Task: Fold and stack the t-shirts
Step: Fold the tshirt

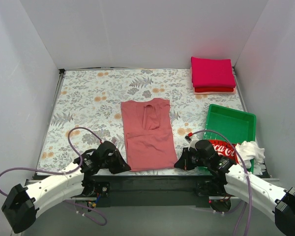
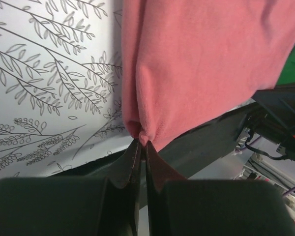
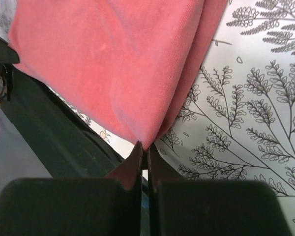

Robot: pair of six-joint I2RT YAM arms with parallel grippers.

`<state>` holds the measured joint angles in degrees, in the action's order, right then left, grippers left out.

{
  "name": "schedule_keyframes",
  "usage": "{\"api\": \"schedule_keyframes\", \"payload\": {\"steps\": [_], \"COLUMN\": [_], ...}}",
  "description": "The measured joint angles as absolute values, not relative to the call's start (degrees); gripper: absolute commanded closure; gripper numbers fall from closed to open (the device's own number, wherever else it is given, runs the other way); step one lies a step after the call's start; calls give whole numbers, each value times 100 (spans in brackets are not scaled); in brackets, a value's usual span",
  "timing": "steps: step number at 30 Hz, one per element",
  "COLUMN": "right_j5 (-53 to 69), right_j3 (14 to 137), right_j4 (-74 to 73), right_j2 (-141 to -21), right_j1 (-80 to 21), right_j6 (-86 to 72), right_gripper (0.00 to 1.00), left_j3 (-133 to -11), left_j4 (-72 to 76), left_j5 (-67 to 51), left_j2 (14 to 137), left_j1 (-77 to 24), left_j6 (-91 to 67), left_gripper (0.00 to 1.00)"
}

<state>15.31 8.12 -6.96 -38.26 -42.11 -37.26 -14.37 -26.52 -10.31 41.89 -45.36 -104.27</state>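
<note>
The floral table covering carries the salmon tee at its middle, lying flat as a long, narrow panel with its sides turned in and its collar end away from the arms. Beyond the salmon tee and well off to its right sits the folded stack of magenta and red shirts. The green tray lies just right of the salmon tee, with the Coca-Cola tee and a white cloth at its near end.

The left gripper is closed tight on the tee's near left hem corner, and the right gripper pinches the near right corner the same way.

This looks like the halving fold. The next move probably calls for both corners to rise together and travel level toward the collar. The table's near edge runs right under the hem. Open covering lies beyond the collar and to the tee's left, while the tray crowds its right.
</note>
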Motion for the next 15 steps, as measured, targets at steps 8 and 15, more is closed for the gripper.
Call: {"api": "schedule_keyframes", "payload": {"steps": [8, 15], "right_j5": [1337, 956], "right_j3": [1096, 1959], "right_j4": [-1044, -1061], "right_j2": [-3865, -4108], "right_j1": [-4329, -4331], "right_j6": [-3592, -3212], "right_gripper": [99, 99], "left_j3": [-1973, -2456], "left_j4": [-3127, -3153], "left_j5": [-808, -255], "left_j2": [4047, 4423], "left_j1": [-4591, -4593], "left_j6": [-10304, -10202], "left_gripper": [100, 100]}}
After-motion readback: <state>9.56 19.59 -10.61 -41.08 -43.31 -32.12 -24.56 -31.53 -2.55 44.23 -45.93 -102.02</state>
